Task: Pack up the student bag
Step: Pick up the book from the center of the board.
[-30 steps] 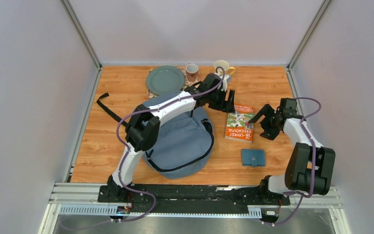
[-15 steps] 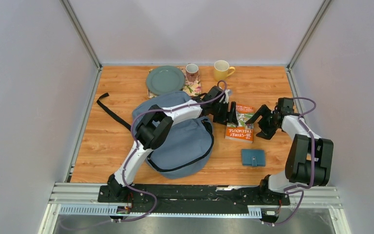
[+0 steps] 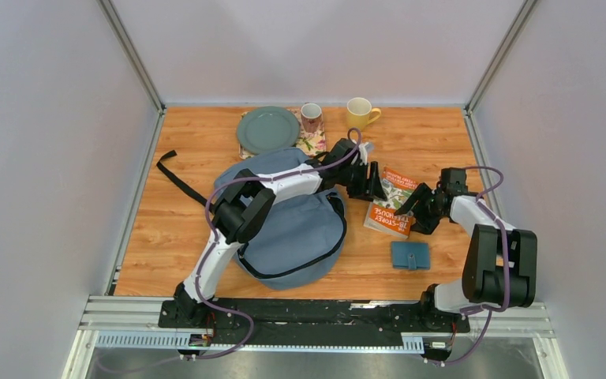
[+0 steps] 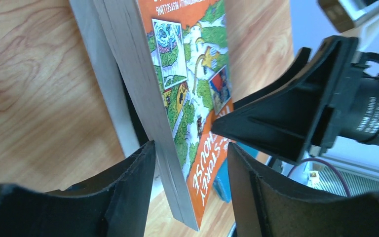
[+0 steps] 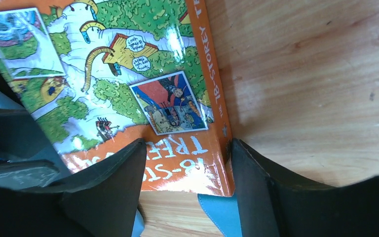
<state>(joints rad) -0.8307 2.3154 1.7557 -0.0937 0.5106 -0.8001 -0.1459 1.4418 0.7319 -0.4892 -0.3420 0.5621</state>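
The student bag (image 3: 300, 229), lying slumped at mid-table beneath the left arm, is judged soft, light and shapeless, best taken by its zipper rim, while just beside it the left gripper (image 3: 375, 189) and right gripper (image 3: 412, 202) straddle a tilted book (image 3: 390, 212), actual clamping indeterminable.

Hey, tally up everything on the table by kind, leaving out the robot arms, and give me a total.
Bags: 1, soft grey-blue fabric student bag
Plates: 1, round grey-green plate
Mugs: 2, yellow mug, patterned white mug
Books: 1, orange paperback book
Wallets: 1, teal wallet
Cloths: 1, floral cloth
Total: 7
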